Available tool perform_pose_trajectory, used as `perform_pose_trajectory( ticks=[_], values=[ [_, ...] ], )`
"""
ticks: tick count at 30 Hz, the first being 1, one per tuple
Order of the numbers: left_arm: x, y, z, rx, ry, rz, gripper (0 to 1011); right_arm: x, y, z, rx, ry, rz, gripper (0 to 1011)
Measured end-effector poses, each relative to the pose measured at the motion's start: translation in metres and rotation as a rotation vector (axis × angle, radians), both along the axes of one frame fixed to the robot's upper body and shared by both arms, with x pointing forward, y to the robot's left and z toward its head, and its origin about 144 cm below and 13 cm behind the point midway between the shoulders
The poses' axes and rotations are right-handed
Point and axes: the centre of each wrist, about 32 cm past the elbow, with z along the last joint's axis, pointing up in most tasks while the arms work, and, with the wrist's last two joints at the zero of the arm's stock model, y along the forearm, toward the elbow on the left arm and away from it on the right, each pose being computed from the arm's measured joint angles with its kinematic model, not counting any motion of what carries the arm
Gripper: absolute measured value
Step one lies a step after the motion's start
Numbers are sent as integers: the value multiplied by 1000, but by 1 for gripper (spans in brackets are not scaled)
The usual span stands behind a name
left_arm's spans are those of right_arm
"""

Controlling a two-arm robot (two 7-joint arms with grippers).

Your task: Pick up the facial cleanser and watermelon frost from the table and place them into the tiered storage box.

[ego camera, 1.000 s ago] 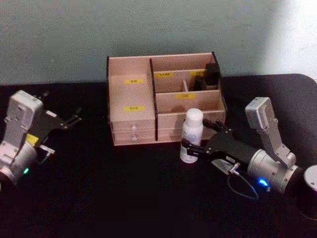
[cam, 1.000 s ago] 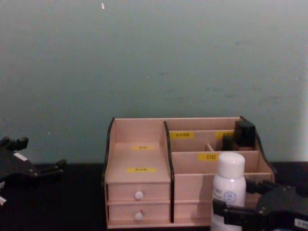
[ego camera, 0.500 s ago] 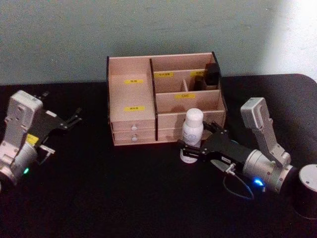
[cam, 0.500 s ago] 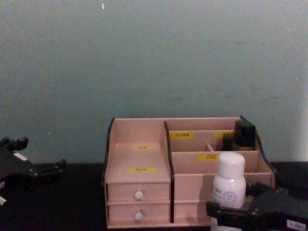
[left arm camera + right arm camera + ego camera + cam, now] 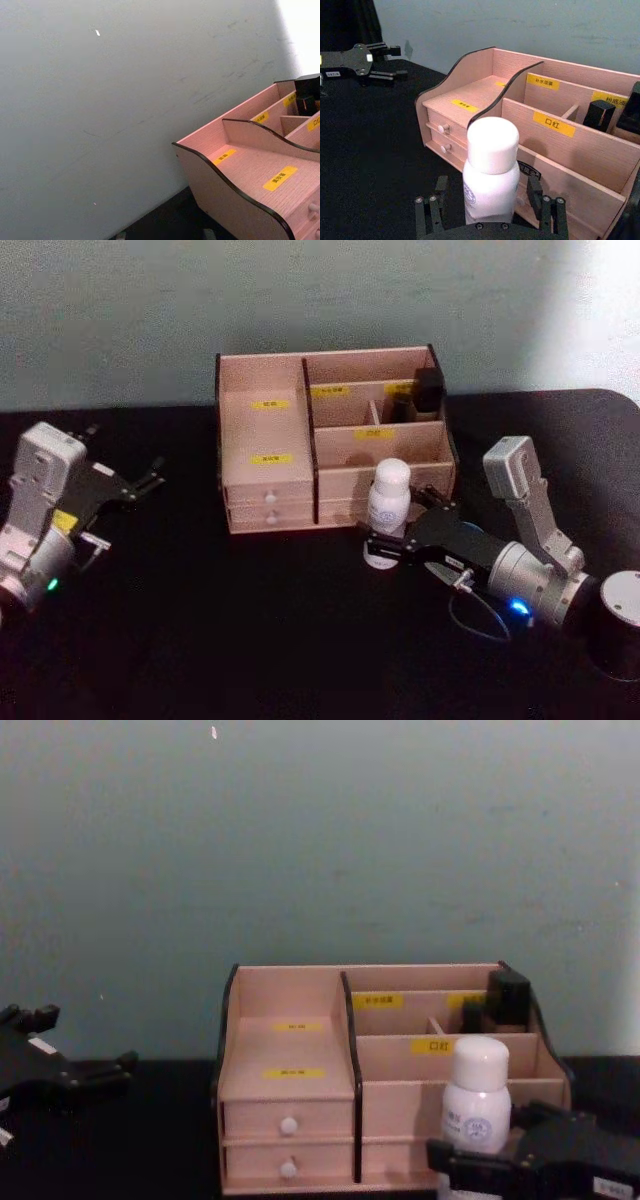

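The left gripper (image 5: pixel 152 474) hangs idle over the left of the desk (image 5: pixel 250 630), its fingers open, well apart from the tiered storage box (image 5: pixel 262 430). The step in hand seems to be the grasp of the facial cleanser (image 5: pixel 388 502), which stands upright on the desk just in front of the box's right half. The right gripper (image 5: pixel 398 525) reaches in low from the right. Its fingers are open on both sides of the bottle's lower body. Next they should close, then lift it.

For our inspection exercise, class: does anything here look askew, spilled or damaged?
Nothing stands out. The facial cleanser stands upright before the tiered storage box, between the right gripper's open jaws; nothing spilled or damaged.
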Motion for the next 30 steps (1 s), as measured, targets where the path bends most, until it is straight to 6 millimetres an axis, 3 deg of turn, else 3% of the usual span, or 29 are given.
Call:
perform_pose_trajectory(
  ticks=[20, 30],
  values=[
    [0, 0, 0, 0, 0, 0, 1001, 0, 0, 0, 0, -2, -1, 1003],
    [0, 0, 0, 0, 0, 0, 1001, 0, 0, 0, 0, -3, -1, 768]
  ],
)
